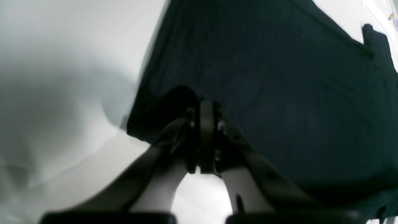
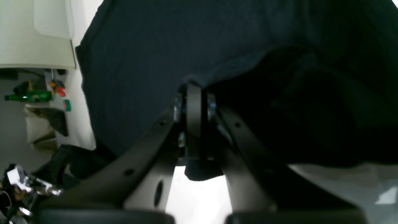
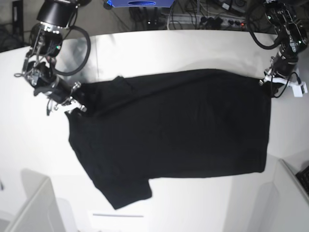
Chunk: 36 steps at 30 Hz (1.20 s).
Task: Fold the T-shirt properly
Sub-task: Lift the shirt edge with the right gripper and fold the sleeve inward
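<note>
The black T-shirt [image 3: 169, 125] is spread out with its far edge held up off the white table [image 3: 193, 48] by both grippers, with one sleeve at the front left; no print or label shows. My right gripper [image 3: 73, 104], at the left in the base view, is shut on the shirt's edge near the neck and shoulder. In the right wrist view the right gripper [image 2: 193, 90] pinches a fold of the cloth [image 2: 140, 46]. My left gripper [image 3: 267, 81], at the right in the base view, is shut on the shirt's far right corner. In the left wrist view the left gripper [image 1: 205, 113] grips the cloth [image 1: 279, 77].
A pale box [image 3: 29, 208] stands at the table's front left corner. Cables and power strips [image 3: 193, 14] lie behind the table. The table's edge cuts in at the front right [image 3: 289, 169]. A green bottle and clutter [image 2: 28, 96] sit beyond the table's side.
</note>
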Each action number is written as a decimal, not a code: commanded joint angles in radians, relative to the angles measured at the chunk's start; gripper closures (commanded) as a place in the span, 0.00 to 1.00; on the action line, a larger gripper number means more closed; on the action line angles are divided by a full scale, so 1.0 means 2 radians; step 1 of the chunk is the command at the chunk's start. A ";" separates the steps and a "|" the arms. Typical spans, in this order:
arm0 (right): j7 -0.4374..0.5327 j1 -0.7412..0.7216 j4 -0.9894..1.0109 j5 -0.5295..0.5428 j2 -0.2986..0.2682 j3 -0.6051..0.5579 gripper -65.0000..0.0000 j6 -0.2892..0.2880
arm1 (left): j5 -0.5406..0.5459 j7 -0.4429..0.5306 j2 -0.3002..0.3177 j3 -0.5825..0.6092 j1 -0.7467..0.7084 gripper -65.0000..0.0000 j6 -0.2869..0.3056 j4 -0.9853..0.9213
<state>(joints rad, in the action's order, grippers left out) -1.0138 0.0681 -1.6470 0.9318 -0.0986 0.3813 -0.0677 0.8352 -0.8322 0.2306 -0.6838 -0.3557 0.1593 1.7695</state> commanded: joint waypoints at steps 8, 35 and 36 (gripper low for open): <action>0.009 -0.046 0.028 0.009 -0.006 0.000 1.00 -0.004 | 0.005 0.008 0.007 -0.003 0.034 1.00 -0.022 -0.010; 0.055 -0.117 0.137 0.009 -0.006 -0.051 1.00 -0.004 | 0.005 0.011 0.010 -0.003 0.071 1.00 -0.049 -0.057; 0.055 -0.120 0.138 0.009 -0.006 -0.051 1.00 -0.004 | 0.005 0.011 0.010 -0.003 0.072 1.00 -0.049 -0.057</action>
<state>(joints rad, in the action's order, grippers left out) -0.9157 -0.1402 -1.3525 0.9260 -0.1028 0.2756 -0.0669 0.8356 -0.8310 0.2329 -0.6838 -0.2203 0.0532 1.6386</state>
